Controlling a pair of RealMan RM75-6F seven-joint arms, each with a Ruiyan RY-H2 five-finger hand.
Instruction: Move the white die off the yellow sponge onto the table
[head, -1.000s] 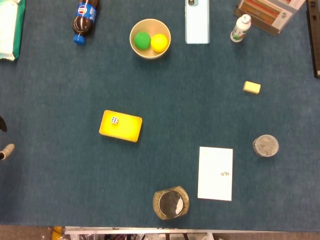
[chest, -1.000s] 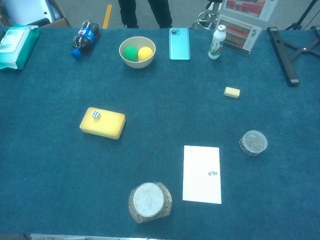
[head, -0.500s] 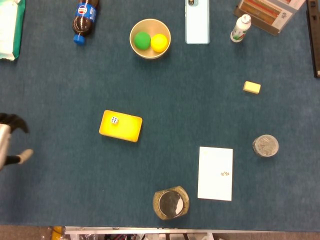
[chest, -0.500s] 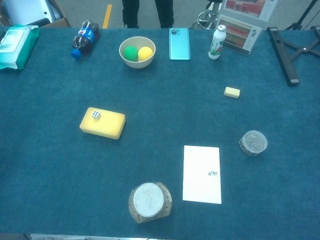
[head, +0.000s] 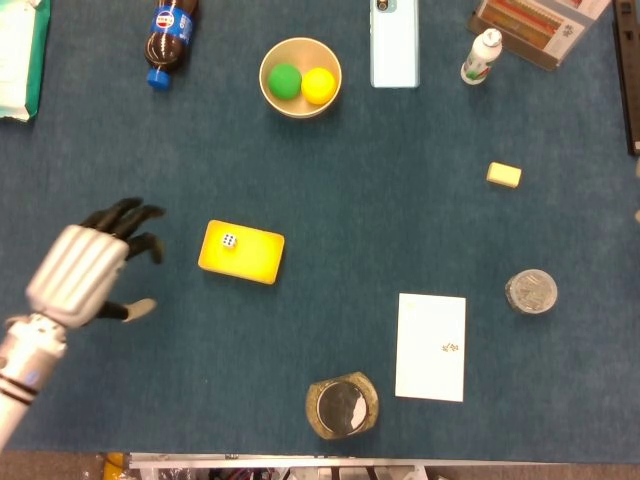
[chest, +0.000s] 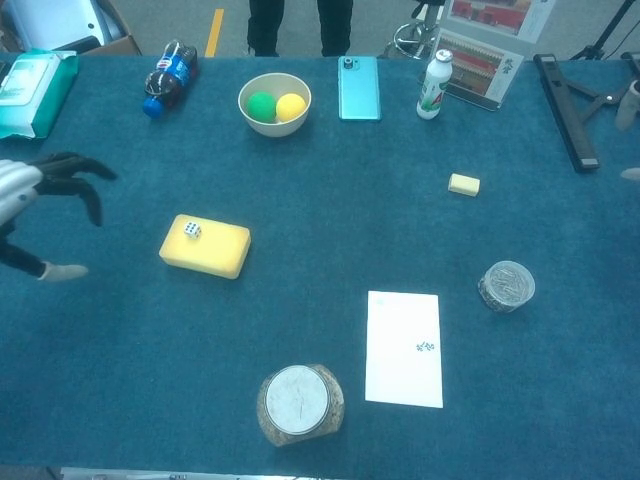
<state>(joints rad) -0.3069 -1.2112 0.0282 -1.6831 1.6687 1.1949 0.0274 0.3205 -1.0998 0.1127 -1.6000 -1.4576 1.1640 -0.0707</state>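
Observation:
The white die sits on the left part of the yellow sponge, left of the table's middle. My left hand hovers left of the sponge, a short gap away, with its fingers spread toward it, its thumb out and nothing in it. Of my right hand, only two pale fingertips show at the right edge of the chest view, far apart from each other and far from the sponge.
At the back stand a cola bottle, a bowl with a green and a yellow ball, a phone and a white bottle. A small yellow block, a lidded pot, a white card and a glass jar lie right and front.
My left hand has come in from the left edge toward the sponge, its fingers spread. Fingertips of the right hand have appeared at the right edge. Die and sponge have not moved.

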